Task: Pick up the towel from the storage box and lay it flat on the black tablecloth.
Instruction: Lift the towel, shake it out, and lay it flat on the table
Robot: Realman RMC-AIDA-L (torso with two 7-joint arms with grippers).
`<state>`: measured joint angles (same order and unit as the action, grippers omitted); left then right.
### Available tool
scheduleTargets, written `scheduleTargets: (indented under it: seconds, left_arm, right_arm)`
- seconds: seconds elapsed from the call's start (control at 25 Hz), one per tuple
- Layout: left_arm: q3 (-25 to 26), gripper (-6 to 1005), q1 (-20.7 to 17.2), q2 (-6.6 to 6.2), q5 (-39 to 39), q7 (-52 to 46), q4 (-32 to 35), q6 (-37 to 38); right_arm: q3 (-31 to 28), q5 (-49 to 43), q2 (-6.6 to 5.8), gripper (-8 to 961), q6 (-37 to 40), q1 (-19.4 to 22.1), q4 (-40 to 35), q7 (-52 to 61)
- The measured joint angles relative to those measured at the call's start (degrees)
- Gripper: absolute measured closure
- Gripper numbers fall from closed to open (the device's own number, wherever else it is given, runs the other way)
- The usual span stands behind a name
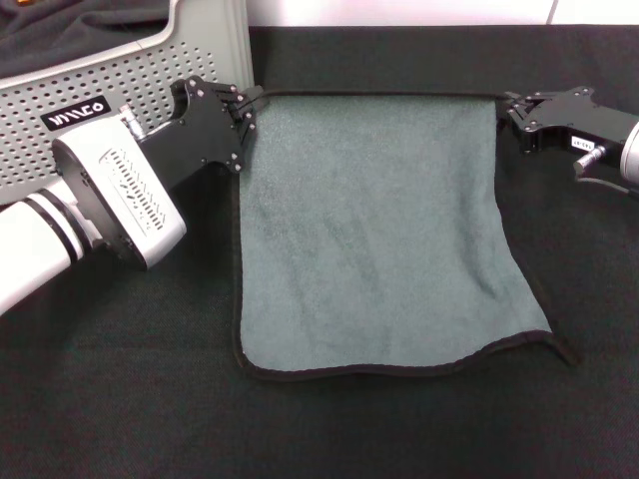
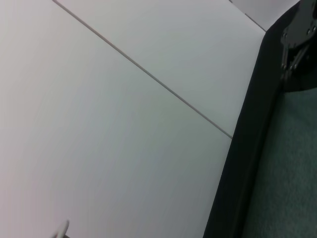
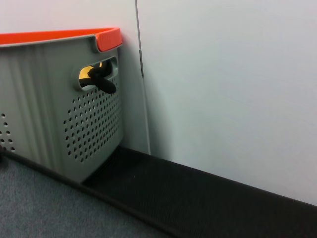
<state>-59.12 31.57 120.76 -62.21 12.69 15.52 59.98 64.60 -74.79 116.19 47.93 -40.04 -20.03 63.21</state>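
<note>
The grey-green towel (image 1: 369,230) lies spread on the black tablecloth (image 1: 120,399), its far edge drawn straight between my two grippers. At the towel's far left corner, my left gripper (image 1: 246,112) is shut on it, just in front of the storage box (image 1: 150,60). My right gripper (image 1: 507,110) is shut on the far right corner. The near edge curls slightly at the right. In the left wrist view the towel (image 2: 287,163) shows, with the right gripper (image 2: 297,34) farther off. The box (image 3: 59,99) and the towel (image 3: 39,208) also appear in the right wrist view.
The light grey perforated box stands at the far left with a dark charcoal cloth (image 1: 60,25) inside it. A white wall (image 3: 223,89) rises right behind the table's far edge. Bare tablecloth surrounds the towel on the near side and the right.
</note>
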Motion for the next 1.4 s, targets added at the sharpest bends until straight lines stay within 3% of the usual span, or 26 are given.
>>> scheduleTargets:
  seconds: [0.8,1.4]
  left_arm:
    - [0.0,948,2.4,0.00,-0.1,4.1,-4.5,-0.3]
    - [0.1,947,5.5,0.00,0.1,5.7,-6.2,-7.0]
  right_arm:
    - [2.8,0.0,0.00,941,-0.2,-1.2,0.6,0.0]
    - [2.9,0.1,0.00,942,-4.0,-1.9,0.7,0.0]
